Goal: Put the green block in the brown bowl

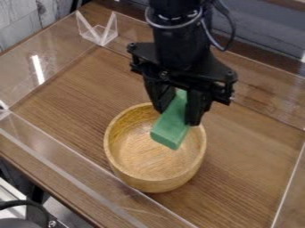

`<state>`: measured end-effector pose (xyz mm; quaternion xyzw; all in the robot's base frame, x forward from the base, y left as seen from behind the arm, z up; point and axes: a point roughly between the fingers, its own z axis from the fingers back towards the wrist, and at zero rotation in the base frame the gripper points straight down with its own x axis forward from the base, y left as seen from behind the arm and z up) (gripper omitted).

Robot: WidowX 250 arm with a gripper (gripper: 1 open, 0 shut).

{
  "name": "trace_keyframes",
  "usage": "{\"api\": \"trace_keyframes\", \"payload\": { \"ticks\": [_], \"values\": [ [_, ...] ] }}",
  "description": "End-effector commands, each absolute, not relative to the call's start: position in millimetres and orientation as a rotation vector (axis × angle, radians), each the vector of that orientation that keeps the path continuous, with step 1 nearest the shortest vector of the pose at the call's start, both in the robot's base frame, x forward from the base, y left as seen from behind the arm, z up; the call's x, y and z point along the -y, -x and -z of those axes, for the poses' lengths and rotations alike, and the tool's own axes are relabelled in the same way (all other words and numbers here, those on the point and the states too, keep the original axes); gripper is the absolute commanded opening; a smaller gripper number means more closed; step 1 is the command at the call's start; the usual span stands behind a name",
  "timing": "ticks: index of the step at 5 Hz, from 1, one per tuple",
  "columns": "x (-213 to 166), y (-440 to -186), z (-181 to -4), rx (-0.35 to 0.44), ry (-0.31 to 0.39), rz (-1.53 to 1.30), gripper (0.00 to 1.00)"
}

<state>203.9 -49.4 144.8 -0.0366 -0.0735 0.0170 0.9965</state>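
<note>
- Between the jaws of the black robot gripper (181, 100), which points straight down, sits the upper end of the flat, bright green rectangular block (172, 125); the jaws are clenched on it from both sides.
- Below the jaws, the green block hangs tilted, its lower end slanting down and to the left in the picture, and it is over the inside of the bowl, towards the bowl's right-hand part.
- Whether the block's lower end touches the bowl's inner surface cannot be told from this view.
- Directly under the jaws stands the round, light-brown wooden bowl (128, 165) with thick walls and visible grain; its far rim is partly hidden behind the gripper and the block.
- Under the bowl and around the jaws on all sides spreads the dark brown wood-grain tabletop (84, 89).
- Around the tabletop stand clear plastic walls (48, 53), well apart from the jaws.
- Far up and to the left of the jaws, beyond the wall, a small clear angled stand (98, 28) shows.
</note>
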Motion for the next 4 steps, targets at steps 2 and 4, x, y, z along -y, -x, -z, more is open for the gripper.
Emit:
{"api": "trace_keyframes", "payload": {
  "ticks": [2, 4],
  "values": [
    [45.2, -203.7, -154.1, 0.183, 0.083, -0.052, 0.00],
    [45.1, -200.7, -156.9, 0.181, 0.084, -0.049, 0.00]
  ]
}}
